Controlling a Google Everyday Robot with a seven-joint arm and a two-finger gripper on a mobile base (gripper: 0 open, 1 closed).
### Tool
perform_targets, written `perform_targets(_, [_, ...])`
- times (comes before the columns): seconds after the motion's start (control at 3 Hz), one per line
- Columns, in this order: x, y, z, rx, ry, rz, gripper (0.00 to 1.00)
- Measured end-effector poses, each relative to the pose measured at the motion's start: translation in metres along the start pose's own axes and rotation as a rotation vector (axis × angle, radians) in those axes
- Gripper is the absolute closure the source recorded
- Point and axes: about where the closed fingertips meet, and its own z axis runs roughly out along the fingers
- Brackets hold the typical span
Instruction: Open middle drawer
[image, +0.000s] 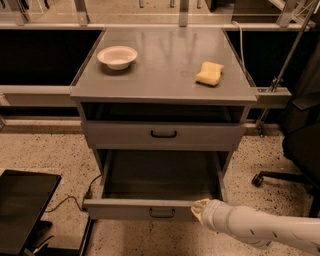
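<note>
Middle drawer (125, 209) open, gripper (201, 210) at its front's right end — bowl (117, 56), sponge (209, 73) above

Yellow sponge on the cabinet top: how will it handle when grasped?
The sponge looks soft and rounded, so it likely compresses and weighs little. It lies flat, so unlikely to roll. The gripper is low, at the open middle drawer, right of its handle.

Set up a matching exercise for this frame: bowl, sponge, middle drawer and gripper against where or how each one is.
1 white bowl
2 yellow sponge
3 middle drawer
4 gripper

A beside the drawer front, right of its handle
B left on the cabinet top
C pulled out
D right on the cabinet top

Pairs: 1-B, 2-D, 3-C, 4-A
</note>
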Motion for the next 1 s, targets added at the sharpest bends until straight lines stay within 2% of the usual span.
perform_targets(0.33, [0.0, 0.0, 0.0, 0.0, 0.0, 0.0, 0.13])
perform_targets(0.67, [0.0, 0.0001, 0.0001, 0.0, 0.0, 0.0, 0.0])
perform_targets(1.0, [0.0, 0.0001, 0.0001, 0.0, 0.0, 0.0, 0.0])
